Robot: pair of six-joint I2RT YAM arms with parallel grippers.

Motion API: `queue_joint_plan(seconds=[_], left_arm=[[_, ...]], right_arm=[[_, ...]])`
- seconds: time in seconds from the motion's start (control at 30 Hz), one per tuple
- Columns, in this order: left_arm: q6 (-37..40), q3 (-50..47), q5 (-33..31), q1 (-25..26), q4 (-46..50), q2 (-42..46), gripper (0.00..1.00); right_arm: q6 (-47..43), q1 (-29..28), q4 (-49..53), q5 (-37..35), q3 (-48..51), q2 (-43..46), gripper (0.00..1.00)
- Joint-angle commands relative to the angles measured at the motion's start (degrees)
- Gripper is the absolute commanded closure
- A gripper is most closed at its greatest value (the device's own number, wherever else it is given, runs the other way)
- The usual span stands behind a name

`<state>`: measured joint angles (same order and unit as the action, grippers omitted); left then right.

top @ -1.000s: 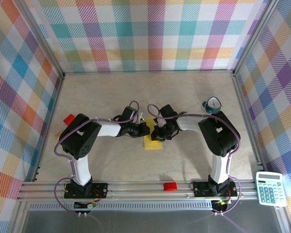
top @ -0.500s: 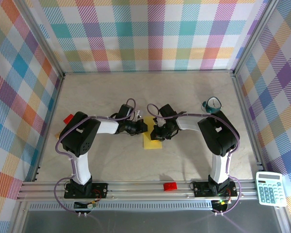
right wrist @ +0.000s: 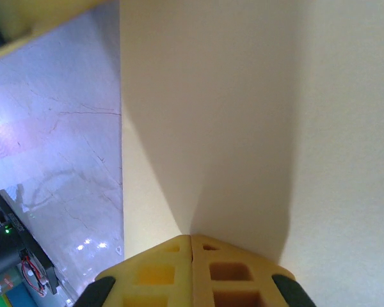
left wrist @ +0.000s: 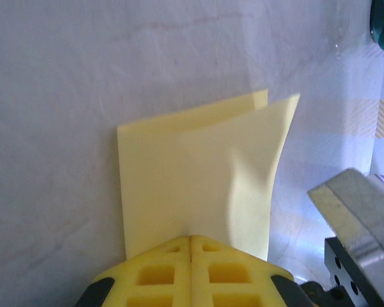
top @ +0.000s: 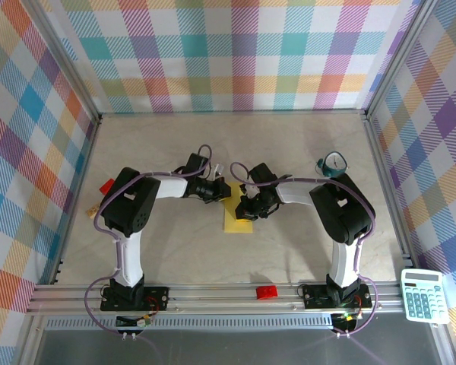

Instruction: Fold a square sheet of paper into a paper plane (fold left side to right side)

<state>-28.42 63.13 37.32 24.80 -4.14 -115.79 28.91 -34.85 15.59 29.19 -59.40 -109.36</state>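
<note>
1. One square sheet of paper (top: 238,221) lies folded on the table (top: 167,152), just in front of the middle, between the two arms. It forms a narrow yellow rectangle whose long axis runs from the near edge of the table towards the far wall.
2. In the left wrist view the two layers do not lie flush. The upper layer bulges slightly, and one far corner stands past the other.
3. The left gripper (top: 227,193) reaches in from the left over the far left part of the sheet. Its yellow fingertips (left wrist: 173,256) are pressed together with no gap, at the edge of the paper. Whether paper is pinched between them cannot be told.
4. The right gripper (top: 246,211) comes in from the right over the nearer half of the sheet. Its fingertips (right wrist: 211,256) are likewise pressed together, directly over the paper surface. Contact cannot be confirmed.
5. The two grippers stand close to each other above the sheet and cover parts of it in the top view.
6. Other items lie well apart from the sheet:
   - a teal object (top: 332,163) at far right;
   - a red brick (top: 267,292) on the near rail;
   - a second red piece (top: 106,185) at the left;
   - a calculator (top: 423,295) at the near right corner.
</note>
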Motion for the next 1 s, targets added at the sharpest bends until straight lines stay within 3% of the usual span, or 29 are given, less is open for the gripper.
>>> queue_joint_plan(seconds=[0.0, 0.7, 0.97], left_arm=[[3.5, 3.7, -8.7, -3.2, -3.0, -2.9, 1.0], [4.8, 14.9, -9.5, -5.6, 1.0, -8.1, 1.0], [4.3, 7.7, -7.6, -5.5, 0.3, 2.9, 1.0]], right_arm=[[-1.1, 0.3, 6.2, -12.2, 3.9, -5.9, 1.0], [-0.3, 0.4, 5.2, -11.2, 4.0, -5.9, 1.0], [0.5, 0.4, 2.3, -8.9, 4.5, -4.5, 1.0]])
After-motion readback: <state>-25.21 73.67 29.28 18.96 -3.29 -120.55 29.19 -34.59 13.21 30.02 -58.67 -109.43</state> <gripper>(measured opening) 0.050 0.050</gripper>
